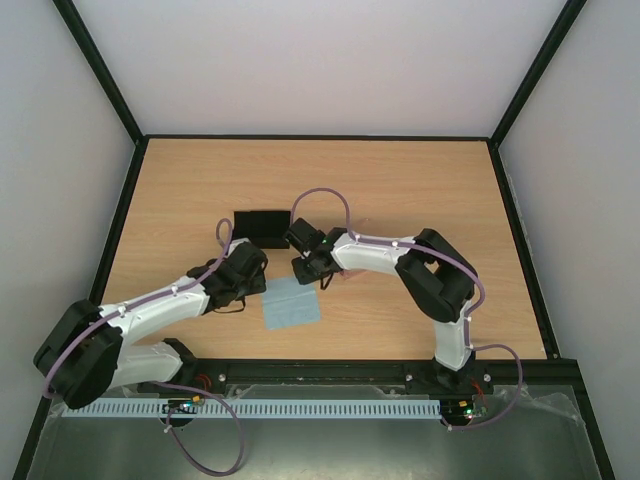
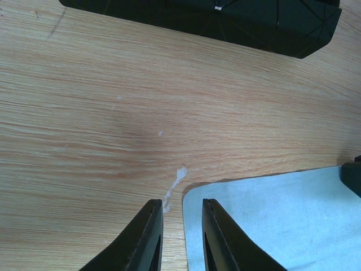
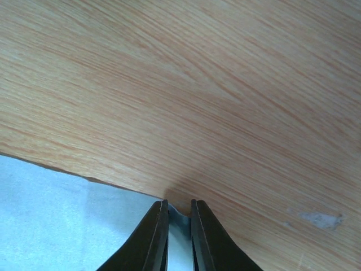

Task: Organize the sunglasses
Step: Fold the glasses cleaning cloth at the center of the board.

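Of the sunglasses I see only a faint pink sliver [image 1: 347, 276] at the lower edge of my right forearm; the arm hides the rest. A light blue cloth [image 1: 291, 303] lies flat in front of both grippers. My right gripper [image 1: 303, 272] is at the cloth's far right corner. In the right wrist view that gripper [image 3: 179, 203] has its jaws nearly together, with the raised corner of the cloth [image 3: 51, 226] pinched between them. My left gripper [image 2: 181, 203] stands slightly open at the far left corner of the cloth [image 2: 271, 220], one finger over wood and the other over fabric, holding nothing.
A black oblong case [image 1: 258, 224] lies just beyond the two grippers, and the same case [image 2: 225, 20] fills the top of the left wrist view. A white scuff [image 2: 177, 179] marks the wood by the cloth's corner. Black rails [image 1: 320, 137] border the table.
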